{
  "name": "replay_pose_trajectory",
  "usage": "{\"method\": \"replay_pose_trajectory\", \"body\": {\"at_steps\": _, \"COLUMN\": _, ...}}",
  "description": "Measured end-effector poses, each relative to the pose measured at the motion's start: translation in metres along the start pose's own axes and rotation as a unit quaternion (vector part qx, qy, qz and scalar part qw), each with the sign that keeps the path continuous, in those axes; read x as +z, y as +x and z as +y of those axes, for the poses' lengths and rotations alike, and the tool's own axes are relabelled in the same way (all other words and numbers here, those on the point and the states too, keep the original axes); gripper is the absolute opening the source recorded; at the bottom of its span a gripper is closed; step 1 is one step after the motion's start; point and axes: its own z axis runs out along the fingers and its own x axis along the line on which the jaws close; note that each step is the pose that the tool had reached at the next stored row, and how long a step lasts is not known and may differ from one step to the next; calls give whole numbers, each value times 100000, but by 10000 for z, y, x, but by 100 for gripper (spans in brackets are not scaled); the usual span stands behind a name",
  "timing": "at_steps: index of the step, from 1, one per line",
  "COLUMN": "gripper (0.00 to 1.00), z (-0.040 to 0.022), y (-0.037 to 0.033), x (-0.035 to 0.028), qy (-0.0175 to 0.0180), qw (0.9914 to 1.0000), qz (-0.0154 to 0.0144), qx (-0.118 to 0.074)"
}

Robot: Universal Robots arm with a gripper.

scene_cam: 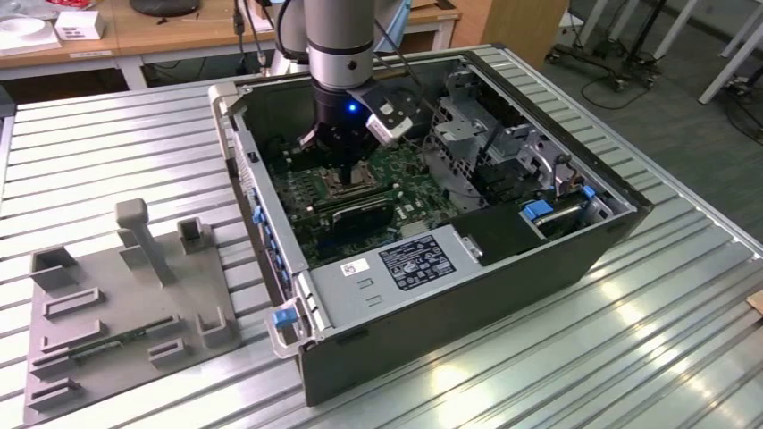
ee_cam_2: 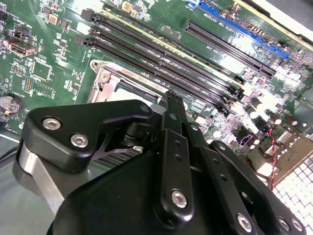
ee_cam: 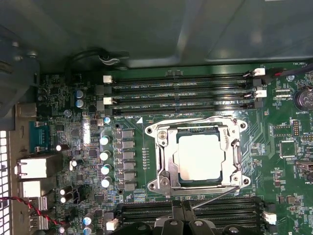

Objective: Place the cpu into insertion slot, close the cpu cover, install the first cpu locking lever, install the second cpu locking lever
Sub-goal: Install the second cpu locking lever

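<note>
In the first wrist view the cpu [ee_cam: 199,156] lies flat in the insertion slot [ee_cam: 152,130], its silver-grey top showing through the cut-out of the cpu cover [ee_cam: 165,161], which lies down around it. One thin wire lever [ee_cam: 195,119] runs along the socket's far edge. Another lever [ee_cam: 215,198] slants out from the near edge toward my gripper [ee_cam: 183,224]. The gripper [ee_cam_2: 172,98] looks shut with nothing between its fingers, its tip just beside the socket [ee_cam_2: 108,81]. In the exterior view the gripper [scene_cam: 353,183] reaches down into the open computer case over the socket [scene_cam: 320,186].
Long black memory slots [ee_cam: 181,93] flank the socket on both sides. The case walls [scene_cam: 477,295], a drive cage [scene_cam: 477,134] and a labelled power supply [scene_cam: 412,259] ring the motherboard. A grey fixture plate [scene_cam: 120,304] lies on the ribbed metal table at the exterior view's left.
</note>
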Motion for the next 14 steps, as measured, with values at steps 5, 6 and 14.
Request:
{"method": "replay_pose_trajectory", "body": {"at_steps": 5, "gripper": 11, "z": 0, "y": 0, "x": 1, "qy": 2, "qw": 100000, "qz": 16, "qx": -1}}
{"method": "replay_pose_trajectory", "body": {"at_steps": 6, "gripper": 11, "z": 0, "y": 1, "x": 3, "qy": -5, "qw": 100000, "qz": 13, "qx": -6}}
{"method": "replay_pose_trajectory", "body": {"at_steps": 14, "gripper": 11, "z": -3, "y": 55, "x": 64, "qy": 2, "qw": 100000, "qz": 14, "qx": -2}}
